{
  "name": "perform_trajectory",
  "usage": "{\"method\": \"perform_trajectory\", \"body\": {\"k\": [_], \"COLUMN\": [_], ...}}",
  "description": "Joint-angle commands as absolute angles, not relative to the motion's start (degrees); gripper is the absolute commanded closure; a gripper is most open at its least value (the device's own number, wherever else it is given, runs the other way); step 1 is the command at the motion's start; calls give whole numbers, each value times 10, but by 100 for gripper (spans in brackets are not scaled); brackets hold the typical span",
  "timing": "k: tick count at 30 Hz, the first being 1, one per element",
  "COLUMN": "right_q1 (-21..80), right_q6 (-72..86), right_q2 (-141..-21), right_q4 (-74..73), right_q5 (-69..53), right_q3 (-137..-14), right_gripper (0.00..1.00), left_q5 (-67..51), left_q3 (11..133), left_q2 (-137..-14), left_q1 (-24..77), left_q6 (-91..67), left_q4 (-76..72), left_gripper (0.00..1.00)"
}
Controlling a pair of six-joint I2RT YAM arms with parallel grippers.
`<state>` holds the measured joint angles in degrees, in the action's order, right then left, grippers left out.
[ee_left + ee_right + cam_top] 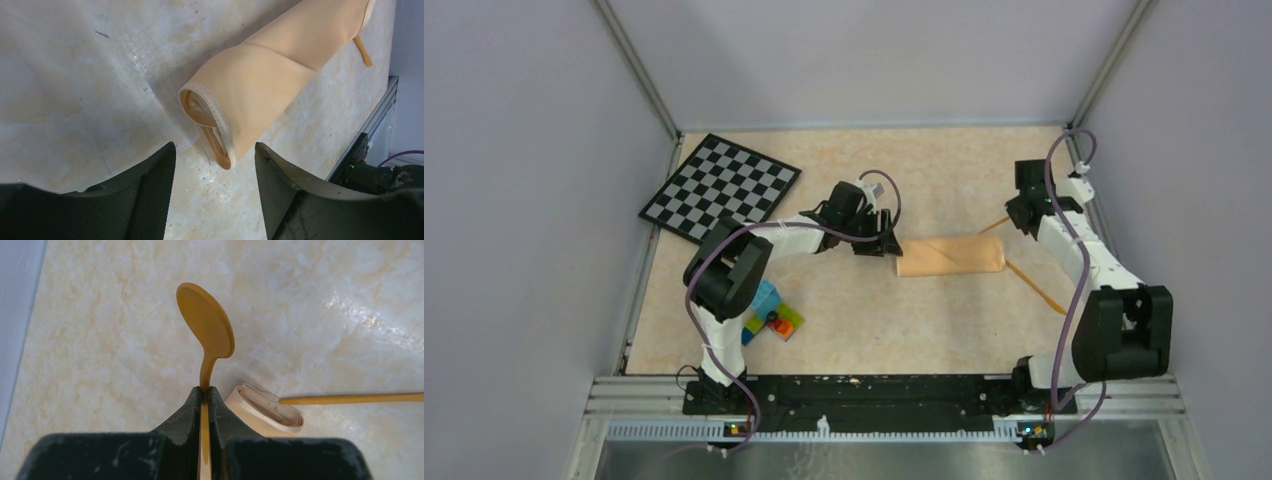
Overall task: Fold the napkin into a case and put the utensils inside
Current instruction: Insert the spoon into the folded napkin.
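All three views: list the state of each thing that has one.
Napkin: folded into a case, ends open.
Spoon: handle clamped, outside the case.
Other utensil: lying on the table, tip at the case's end.
Left gripper: open, at the opposite end.
Right gripper: shut on the spoon.

White links (pixel 1089 255), black joints (pixel 1124 335); looping purple cables (pixel 1051 170)

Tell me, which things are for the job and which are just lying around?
For the job:
- the napkin case
- the spoon, pinched in the right gripper
- the other utensil, lying beside the case
- the left gripper, open at the case's mouth

Just lying about:
- the checkerboard
- the toy bricks
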<state>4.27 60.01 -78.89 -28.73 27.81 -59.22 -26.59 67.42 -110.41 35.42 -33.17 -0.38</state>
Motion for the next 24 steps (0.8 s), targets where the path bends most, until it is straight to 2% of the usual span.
{"method": "perform_trajectory", "body": {"k": [1, 7, 14, 24], "right_q1": [56, 97, 124, 151], "right_q6": [701, 804, 880, 928], "right_q2": [-834, -827, -848, -911], "right_q4": [-307, -330, -374, -356], "right_q5": [254, 276, 279, 246], "right_q3": [-583, -566, -552, -557], "right_gripper": [100, 100, 100, 100], "left_q5": [-271, -289, -286, -300], "left_q3": [678, 642, 605, 581], "left_q2": [-1114, -1119, -1110, -1110], "left_q1": [356, 356, 355, 355], "left_q6": [-340, -370, -386, -395], "left_q4": [-56, -105, -133, -154], "left_gripper": [37, 50, 53, 55]}}
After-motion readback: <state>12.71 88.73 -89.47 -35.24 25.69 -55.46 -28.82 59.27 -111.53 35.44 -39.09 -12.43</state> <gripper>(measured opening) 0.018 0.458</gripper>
